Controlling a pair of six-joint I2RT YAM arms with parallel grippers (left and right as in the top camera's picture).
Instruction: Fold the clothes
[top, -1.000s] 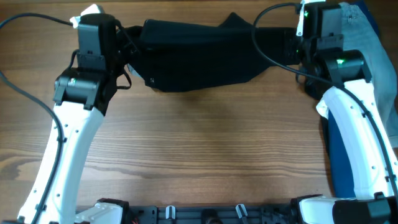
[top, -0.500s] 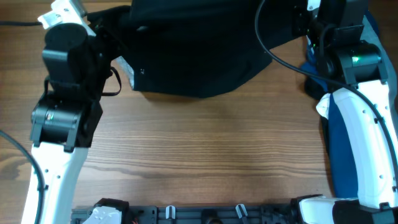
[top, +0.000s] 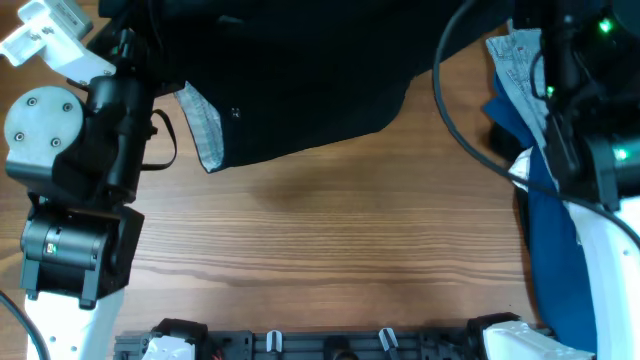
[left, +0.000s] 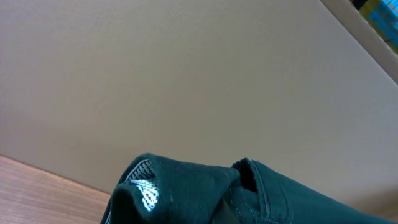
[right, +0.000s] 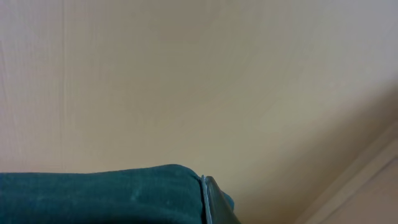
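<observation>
The black garment (top: 310, 70) hangs lifted between my two arms and fills the top of the overhead view. Its lower hem droops over the table. A pale mesh pocket lining (top: 205, 125) and a small white label (top: 235, 113) show at its left edge. My left arm (top: 90, 130) is raised at the left; the gripper's fingers are hidden under bunched dark fabric (left: 205, 193). My right gripper (right: 214, 208) shows one finger pressed against the dark fabric (right: 99, 196). Both hold the garment up.
Light blue jeans (top: 520, 60) and dark blue fabric (top: 555, 260) lie at the right, under my right arm (top: 610, 160). A black cable (top: 450, 90) loops in front of the garment. The wooden table (top: 330, 250) lies below it.
Both arms have risen toward the camera with the black garment. It has left the table's back edge and now hangs, spread wider across the top of the view.
</observation>
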